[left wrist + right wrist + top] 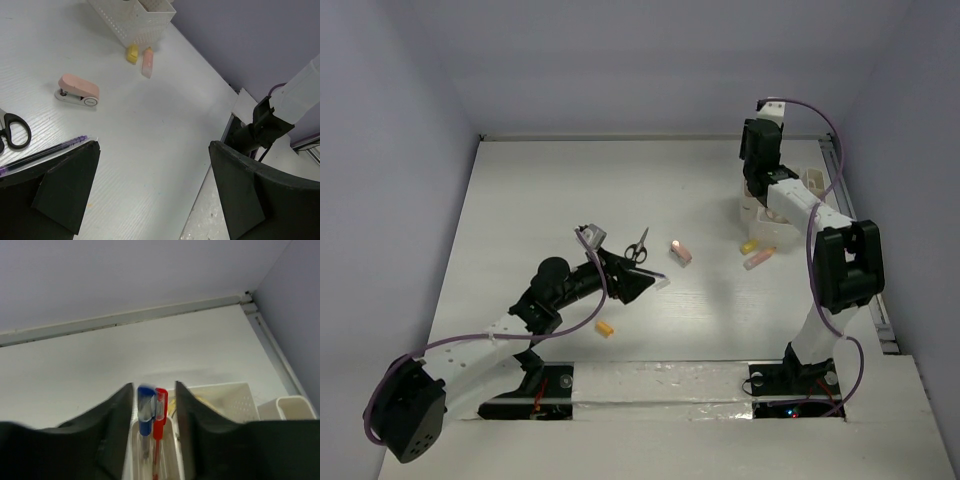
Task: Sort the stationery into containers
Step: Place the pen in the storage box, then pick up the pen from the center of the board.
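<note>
Filing pens | right gripper (154, 387) is straddling blue pen (145, 407) in organiser (227, 397), grip unclear | left gripper (153, 145) is gaping empty | next: centring over lower-left purple pen (45, 152)

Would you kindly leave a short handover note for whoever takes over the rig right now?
Left hand: open, empty, beside a purple pen and scissors.
Right hand: open around a blue pen and red pen standing in the organiser.
Done: those two pens.
To do: purple pen, scissors, pink stapler, yellow block, second yellow block, pink block, all on the table.
</note>
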Robot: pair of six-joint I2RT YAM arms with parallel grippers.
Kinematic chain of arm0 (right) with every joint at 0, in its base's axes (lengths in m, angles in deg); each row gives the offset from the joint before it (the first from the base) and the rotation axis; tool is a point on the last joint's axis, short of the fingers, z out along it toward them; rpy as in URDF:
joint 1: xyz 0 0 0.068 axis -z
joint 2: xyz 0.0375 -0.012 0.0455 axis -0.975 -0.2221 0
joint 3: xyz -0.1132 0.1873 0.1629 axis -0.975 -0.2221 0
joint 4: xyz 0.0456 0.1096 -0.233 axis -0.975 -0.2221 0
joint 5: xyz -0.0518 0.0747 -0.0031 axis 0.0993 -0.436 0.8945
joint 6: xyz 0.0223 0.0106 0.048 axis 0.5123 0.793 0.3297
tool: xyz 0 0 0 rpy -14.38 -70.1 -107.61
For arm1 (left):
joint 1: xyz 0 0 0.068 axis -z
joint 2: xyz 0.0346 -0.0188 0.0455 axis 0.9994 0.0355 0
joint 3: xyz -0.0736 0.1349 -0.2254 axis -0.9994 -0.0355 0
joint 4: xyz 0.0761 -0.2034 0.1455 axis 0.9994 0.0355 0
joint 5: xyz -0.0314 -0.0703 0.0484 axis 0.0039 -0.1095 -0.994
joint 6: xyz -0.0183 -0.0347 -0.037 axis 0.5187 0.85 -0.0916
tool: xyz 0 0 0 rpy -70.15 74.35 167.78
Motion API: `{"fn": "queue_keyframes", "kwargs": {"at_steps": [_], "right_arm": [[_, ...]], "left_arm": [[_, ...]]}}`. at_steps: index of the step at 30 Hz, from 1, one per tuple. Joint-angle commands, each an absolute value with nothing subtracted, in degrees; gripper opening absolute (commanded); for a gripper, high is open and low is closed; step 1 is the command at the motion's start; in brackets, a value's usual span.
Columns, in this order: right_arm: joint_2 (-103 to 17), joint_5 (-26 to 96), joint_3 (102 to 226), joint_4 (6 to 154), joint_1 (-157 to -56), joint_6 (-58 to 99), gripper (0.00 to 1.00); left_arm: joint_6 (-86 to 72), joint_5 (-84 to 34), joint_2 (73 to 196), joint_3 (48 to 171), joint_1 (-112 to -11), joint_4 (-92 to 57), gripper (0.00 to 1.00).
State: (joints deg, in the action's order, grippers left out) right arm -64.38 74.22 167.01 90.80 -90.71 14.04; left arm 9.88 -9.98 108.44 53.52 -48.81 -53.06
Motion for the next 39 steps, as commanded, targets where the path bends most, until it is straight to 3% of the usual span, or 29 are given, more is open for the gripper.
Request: {"fn": "queue_keyframes", "kwargs": {"at_steps": [1,2,5,10,13,15,16,17,21,25,31,35,37,39], "right_arm": [[-62.72,75.37,170.03,87.82,-90.53,16.51,0.49],[-61.93,75.37,170.81,87.12,-90.53,16.6,0.61],[-60.44,74.49,173.62,83.17,-90.53,17.12,0.75],[-54.29,64.14,171.62,77.27,-90.53,23.17,0.75],[-48.4,55.7,164.69,78.06,-93.23,27.4,0.68],[-44.72,50.97,158.82,78.41,-96.92,30.29,0.37],[-43.56,49.37,156.78,78.76,-96.94,31.09,0.37],[-42.68,47.96,154.76,79.11,-100.16,32.06,0.24],[-41.0,39.29,147.28,79.21,-107.22,35.31,0.1],[-41.53,36.0,143.06,78.32,-112.49,36.37,0.08],[-46.53,32.14,142.25,77.97,-116.01,33.22,0.17],[-52.06,28.45,145.06,76.13,-117.42,27.42,0.43],[-56.01,25.12,147.25,74.29,-117.95,23.22,0.51],[-58.74,24.48,148.75,71.93,-117.95,21.27,0.52]], "left_arm": [[8.94,-10.68,108.64,53.5,-48.59,-55.18,0.88],[8.85,-10.77,108.91,53.5,-48.59,-55.18,0.88],[8.76,-10.95,109.43,53.68,-48.59,-55.09,0.88],[8.76,-11.56,109.96,53.77,-48.59,-55.18,0.88],[8.94,-12.26,110.23,53.85,-48.59,-55.44,0.88],[9.64,-13.66,110.05,54.03,-48.59,-55.27,0.87],[9.64,-13.67,110.05,54.03,-48.59,-55.18,0.87],[10.25,-14.72,109.53,54.2,-48.59,-55.01,0.87],[11.57,-20.17,105.58,54.73,-48.59,-51.76,0.85],[12.89,-26.76,100.74,55.79,-48.59,-46.05,0.85],[13.33,-31.69,94.59,58.51,-48.59,-39.55,0.85],[13.16,-32.75,92.48,61.23,-48.59,-34.62,0.85],[13.51,-32.75,92.39,62.99,-48.59,-32.08,0.85],[14.47,-32.14,92.82,64.48,-48.59,-30.49,0.85]]}}
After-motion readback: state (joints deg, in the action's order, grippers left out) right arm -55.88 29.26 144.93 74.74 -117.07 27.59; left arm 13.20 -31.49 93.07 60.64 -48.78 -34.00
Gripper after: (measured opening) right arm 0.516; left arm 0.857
